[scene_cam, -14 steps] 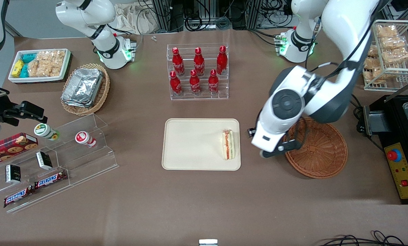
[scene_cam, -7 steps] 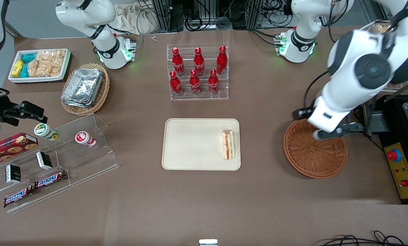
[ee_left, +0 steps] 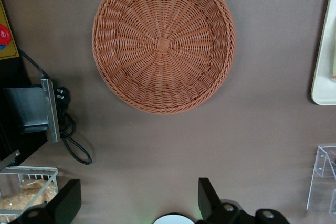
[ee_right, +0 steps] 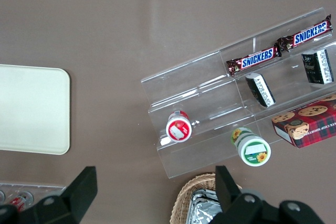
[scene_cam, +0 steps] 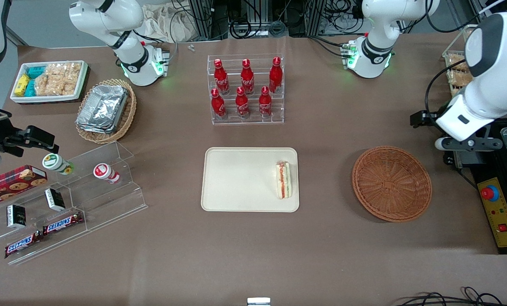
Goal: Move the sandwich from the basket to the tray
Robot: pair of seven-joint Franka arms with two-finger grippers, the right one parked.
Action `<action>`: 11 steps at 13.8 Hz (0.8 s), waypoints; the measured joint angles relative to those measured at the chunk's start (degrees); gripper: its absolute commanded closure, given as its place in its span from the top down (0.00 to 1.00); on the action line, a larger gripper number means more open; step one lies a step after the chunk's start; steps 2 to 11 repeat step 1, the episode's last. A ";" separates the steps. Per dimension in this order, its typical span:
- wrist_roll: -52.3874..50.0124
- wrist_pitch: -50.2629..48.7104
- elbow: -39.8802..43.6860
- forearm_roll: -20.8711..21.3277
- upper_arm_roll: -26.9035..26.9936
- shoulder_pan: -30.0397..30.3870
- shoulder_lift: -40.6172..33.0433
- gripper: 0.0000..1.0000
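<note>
Hovering with my gripper point(ee_left: 137, 203) open past the basket's point(scene_cam: 392, 183) rim; sandwich point(scene_cam: 283, 180) lies at the tray's point(scene_cam: 236, 178) edge.

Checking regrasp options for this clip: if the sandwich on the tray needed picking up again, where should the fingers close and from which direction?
Across the two flat bread faces of the sandwich, descending from above: it rests on the tray with its filling edge facing up. The gripper is open, toward the working arm's end.
</note>
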 measured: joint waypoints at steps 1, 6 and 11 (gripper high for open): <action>0.31 -0.36 0.30 0.00 -0.13 -0.09 0.20 1.00; 0.31 -0.36 0.30 0.00 -0.13 -0.09 0.20 1.00; 0.31 -0.36 0.30 0.00 -0.13 -0.09 0.20 1.00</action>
